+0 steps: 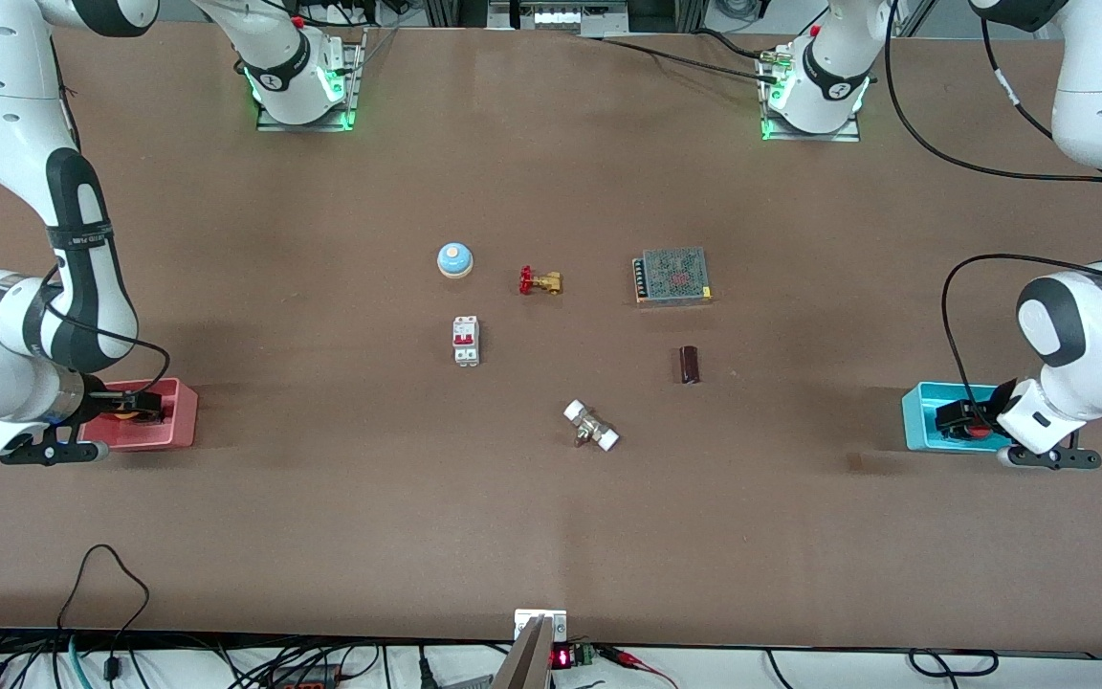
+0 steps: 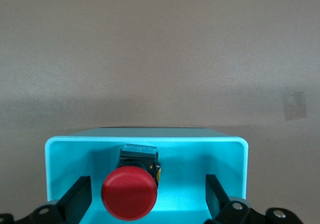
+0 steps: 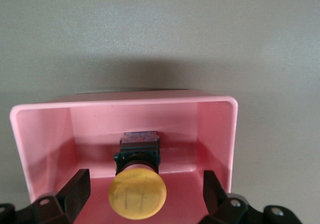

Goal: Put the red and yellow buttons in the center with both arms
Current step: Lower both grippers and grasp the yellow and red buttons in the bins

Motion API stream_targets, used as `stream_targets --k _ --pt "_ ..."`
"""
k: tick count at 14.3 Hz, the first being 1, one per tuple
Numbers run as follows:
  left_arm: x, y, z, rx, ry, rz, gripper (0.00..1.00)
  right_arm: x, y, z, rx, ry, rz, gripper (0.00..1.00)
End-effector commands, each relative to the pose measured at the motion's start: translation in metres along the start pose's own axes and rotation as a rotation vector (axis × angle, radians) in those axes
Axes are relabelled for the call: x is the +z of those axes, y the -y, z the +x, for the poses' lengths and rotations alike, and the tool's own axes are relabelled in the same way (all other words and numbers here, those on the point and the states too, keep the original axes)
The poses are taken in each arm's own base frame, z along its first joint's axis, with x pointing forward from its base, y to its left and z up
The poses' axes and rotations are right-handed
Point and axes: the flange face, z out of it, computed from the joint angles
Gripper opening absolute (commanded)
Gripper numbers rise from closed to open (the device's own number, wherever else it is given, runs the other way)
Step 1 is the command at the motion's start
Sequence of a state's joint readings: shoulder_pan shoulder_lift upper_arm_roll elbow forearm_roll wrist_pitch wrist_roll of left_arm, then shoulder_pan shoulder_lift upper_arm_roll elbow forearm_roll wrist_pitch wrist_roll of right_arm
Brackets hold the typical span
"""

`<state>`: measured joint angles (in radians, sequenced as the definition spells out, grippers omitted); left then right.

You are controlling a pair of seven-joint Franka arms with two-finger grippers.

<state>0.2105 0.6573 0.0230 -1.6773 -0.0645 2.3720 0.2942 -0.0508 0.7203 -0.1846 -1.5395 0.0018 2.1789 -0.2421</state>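
Note:
The red button [image 2: 129,193] lies in the cyan bin [image 2: 145,143] at the left arm's end of the table. My left gripper [image 2: 147,194] is open and down in the bin, one finger on each side of the button and apart from it. The yellow button [image 3: 137,193] lies in the pink bin [image 3: 125,104] at the right arm's end. My right gripper [image 3: 145,191] is open around it in the same way, not touching. In the front view the left gripper [image 1: 967,421] is at the cyan bin [image 1: 919,421] and the right gripper [image 1: 135,407] at the pink bin [image 1: 178,426].
On the middle of the table lie a blue dome bell [image 1: 454,258], a brass valve with a red handle [image 1: 539,281], a mesh-topped power supply [image 1: 672,276], a white circuit breaker [image 1: 466,340], a dark cylinder [image 1: 690,365] and a white-ended fitting [image 1: 591,426].

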Motion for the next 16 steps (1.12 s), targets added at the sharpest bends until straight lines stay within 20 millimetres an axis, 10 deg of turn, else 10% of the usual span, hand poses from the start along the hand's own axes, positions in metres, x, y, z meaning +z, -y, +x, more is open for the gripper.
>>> stream_targets --k 1,5,11,16 --pt "0.002 0.003 0.004 0.014 -0.024 -0.018 0.94 0.010 -0.004 0.005 0.018 -0.010 0.056 1.00" --pt "0.003 0.004 0.004 0.017 -0.026 -0.018 0.64 0.012 -0.005 0.004 0.021 -0.006 0.064 0.98" --pt "-0.002 0.004 0.005 0.018 -0.025 -0.018 0.02 0.014 -0.010 0.003 0.005 -0.006 0.065 0.53" --pt "-0.072 0.003 0.022 0.027 0.019 -0.045 0.01 0.005 -0.010 0.006 -0.008 -0.013 0.066 0.32"
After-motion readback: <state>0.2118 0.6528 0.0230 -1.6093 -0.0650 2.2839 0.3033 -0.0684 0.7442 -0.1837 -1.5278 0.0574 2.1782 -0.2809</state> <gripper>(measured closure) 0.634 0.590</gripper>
